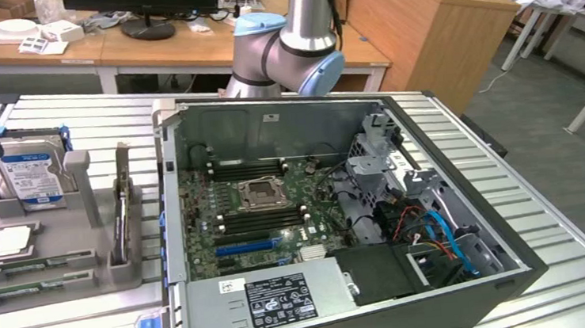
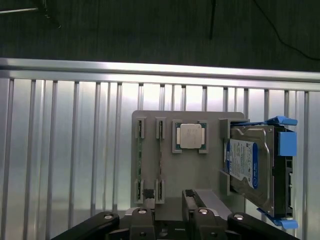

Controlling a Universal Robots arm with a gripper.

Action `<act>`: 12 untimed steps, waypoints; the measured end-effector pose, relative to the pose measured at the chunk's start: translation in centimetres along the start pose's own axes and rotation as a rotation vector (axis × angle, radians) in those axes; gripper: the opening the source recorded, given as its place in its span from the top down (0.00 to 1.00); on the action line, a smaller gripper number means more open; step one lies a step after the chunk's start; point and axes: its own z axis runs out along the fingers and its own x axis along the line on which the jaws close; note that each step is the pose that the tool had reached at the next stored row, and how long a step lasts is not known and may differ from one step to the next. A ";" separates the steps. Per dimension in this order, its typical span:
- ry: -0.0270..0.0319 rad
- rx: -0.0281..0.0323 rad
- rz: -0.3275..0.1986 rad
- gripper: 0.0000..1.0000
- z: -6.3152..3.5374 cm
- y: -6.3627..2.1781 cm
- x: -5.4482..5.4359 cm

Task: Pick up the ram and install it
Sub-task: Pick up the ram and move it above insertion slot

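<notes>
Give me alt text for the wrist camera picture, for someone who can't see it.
Looking straight down, the robot's open black hand hovers over a grey parts tray on a ribbed metal table. The tray holds thin green ram on edge in narrow slots, a square processor chip, and a hard drive with blue brackets.

Grey holder (image 2: 200,170), ribbed silver table (image 2: 75,150), blue-labelled hard drive (image 2: 247,167); the ram (image 2: 139,160) looks green.

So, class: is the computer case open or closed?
Open: the computer case has no side panel on, and the motherboard shows inside.
</notes>
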 end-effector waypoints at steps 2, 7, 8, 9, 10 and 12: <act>0.0000 0.0000 0.000 0.64 0.00 0.00 0.0; -0.0001 0.0002 0.000 0.64 0.23 -0.01 0.0; -0.0002 0.0003 0.000 0.64 0.41 -0.02 0.0; -0.0001 0.0002 0.000 0.64 0.58 -0.03 0.0; -0.0002 0.0004 0.000 0.64 0.76 -0.03 0.0; -0.0002 0.0004 0.000 0.64 1.14 -0.05 0.0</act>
